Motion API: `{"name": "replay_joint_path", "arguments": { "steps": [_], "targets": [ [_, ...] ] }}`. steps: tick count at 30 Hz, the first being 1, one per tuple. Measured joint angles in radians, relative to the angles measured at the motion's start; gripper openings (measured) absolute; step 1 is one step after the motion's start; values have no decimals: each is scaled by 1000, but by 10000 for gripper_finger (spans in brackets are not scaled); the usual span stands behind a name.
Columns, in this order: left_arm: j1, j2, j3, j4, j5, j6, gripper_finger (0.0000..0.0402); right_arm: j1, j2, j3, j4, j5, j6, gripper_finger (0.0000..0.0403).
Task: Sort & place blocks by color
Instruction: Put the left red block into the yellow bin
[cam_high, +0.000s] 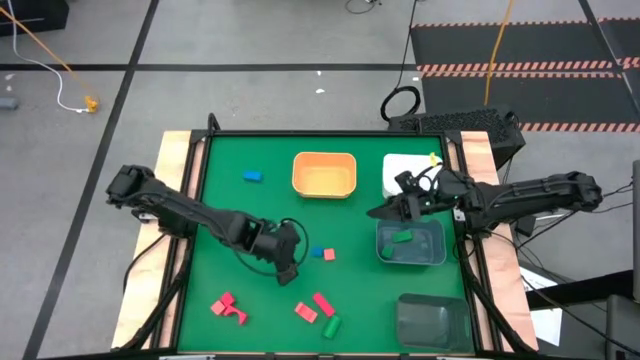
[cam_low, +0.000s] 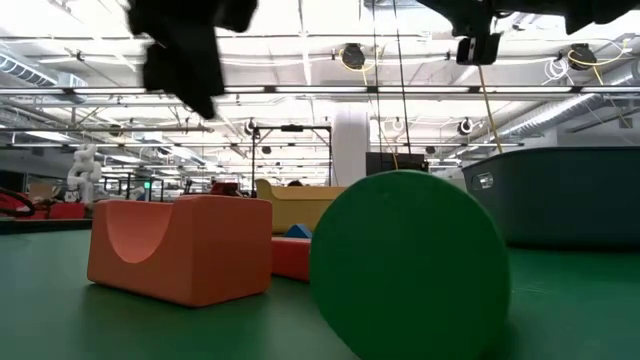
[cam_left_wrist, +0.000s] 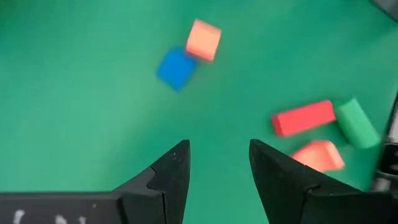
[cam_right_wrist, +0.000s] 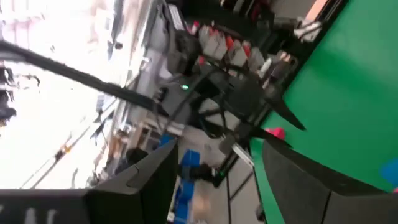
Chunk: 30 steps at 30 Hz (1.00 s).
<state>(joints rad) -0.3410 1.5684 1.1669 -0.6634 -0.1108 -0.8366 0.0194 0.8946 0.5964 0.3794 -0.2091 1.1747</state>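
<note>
Left claw (cam_high: 291, 270) hovering empty and parted over the green counter (cam_high: 250, 215) near small blue cube (cam_left_wrist: 176, 68); right claw (cam_high: 385, 211) gaping above grey bin (cam_high: 436, 256) holding green blocks (cam_high: 403, 237).

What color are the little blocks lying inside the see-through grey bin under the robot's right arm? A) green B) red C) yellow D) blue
A: in the high view two green blocks lie inside the grey bin, just below the right gripper.
</note>
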Motion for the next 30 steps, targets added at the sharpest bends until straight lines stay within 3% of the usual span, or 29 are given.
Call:
{"name": "replay_joint_path", "arguments": {
  "steps": [8, 15, 21, 24, 30],
  "targets": [
    [-170, 0, 40, -87, 13, -681, 166, 25, 37, 0, -3, -5, -143, 222],
    [-313, 0, 41, -87, 13, -1167, 165, 35, 38, 0, -3, -6, -327, 222],
    [-429, 14, 41, -95, 16, -1522, 165, 35, 37, 0, -3, -13, -380, 222],
    [-478, 16, 41, -93, 23, -1631, 165, 35, 37, 0, -5, -34, -387, 222],
    [-487, 16, 41, -127, 143, -1661, 165, 35, 37, 0, -16, -59, -402, 222]
  ]
}}
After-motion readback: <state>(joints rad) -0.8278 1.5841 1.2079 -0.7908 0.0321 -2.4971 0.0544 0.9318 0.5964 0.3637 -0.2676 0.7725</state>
